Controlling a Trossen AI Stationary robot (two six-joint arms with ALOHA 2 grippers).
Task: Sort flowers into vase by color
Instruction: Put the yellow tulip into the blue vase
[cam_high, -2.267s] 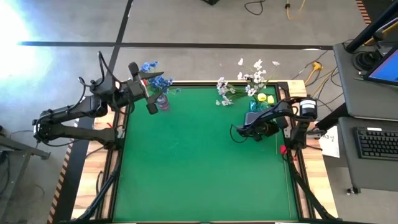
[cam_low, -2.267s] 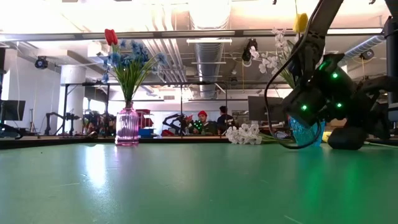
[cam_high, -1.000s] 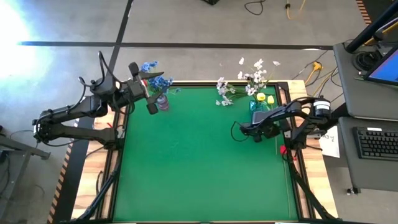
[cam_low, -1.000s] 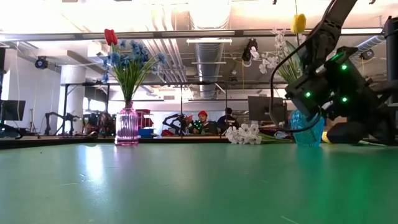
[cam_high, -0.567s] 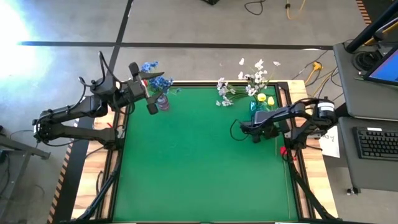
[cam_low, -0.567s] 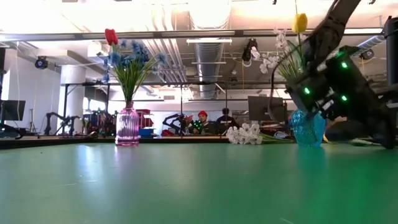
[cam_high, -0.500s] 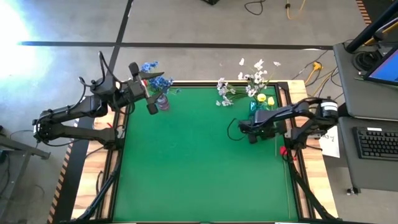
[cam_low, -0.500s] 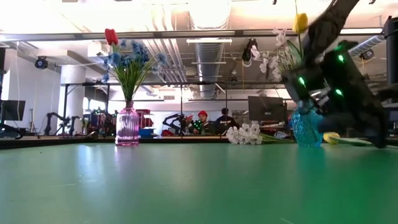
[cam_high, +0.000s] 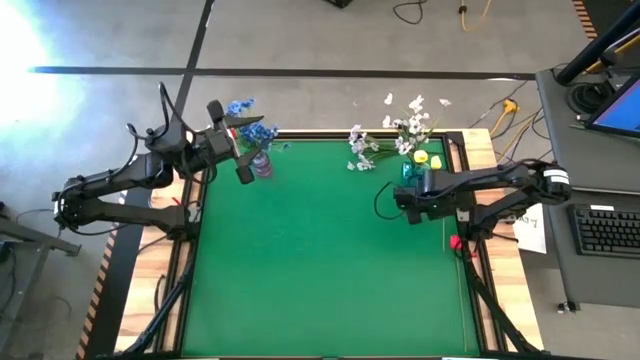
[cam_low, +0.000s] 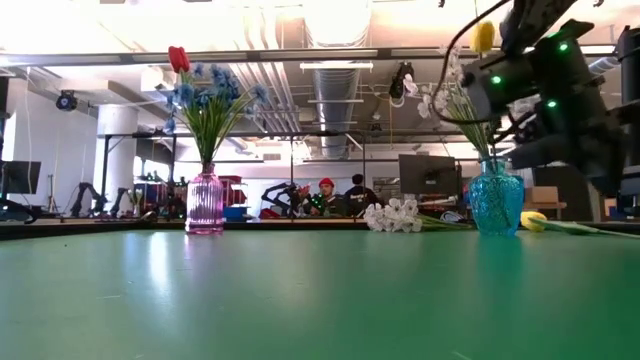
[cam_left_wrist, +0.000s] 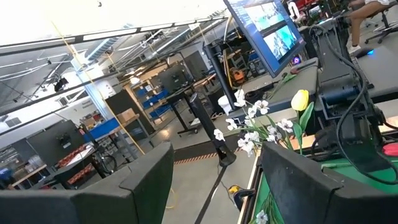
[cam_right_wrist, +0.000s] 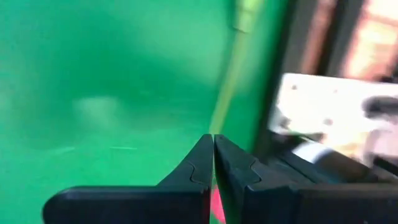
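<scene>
My left gripper (cam_high: 243, 150) has its jaws apart with nothing between them; the left wrist view shows only room between the two dark fingers (cam_left_wrist: 146, 180). It hovers just beside the pink vase (cam_low: 204, 203), which stands at the far left corner of the green table (cam_high: 320, 260). That vase holds the blue flowers (cam_low: 212, 95) and one red tulip (cam_low: 177, 58). From above, the gripper covers part of this vase.

Toward the right of the pink vase, a loose spray of white blossoms (cam_low: 393, 215) lies flat on the table near the far edge.

Farther right stands the blue vase (cam_low: 496, 199), holding white sprays (cam_high: 410, 122) and a yellow tulip (cam_low: 483, 37). A second yellow tulip (cam_low: 535, 221) lies on the table just beside the blue vase; its stem runs out of the low view at the edge.

My right gripper (cam_high: 403, 204) is above the table near the blue vase, jaws pressed together. In the right wrist view a green stem (cam_right_wrist: 231, 74) meets the fingertips (cam_right_wrist: 200, 155); I cannot tell whether it is pinched there. That picture is blurred.
</scene>
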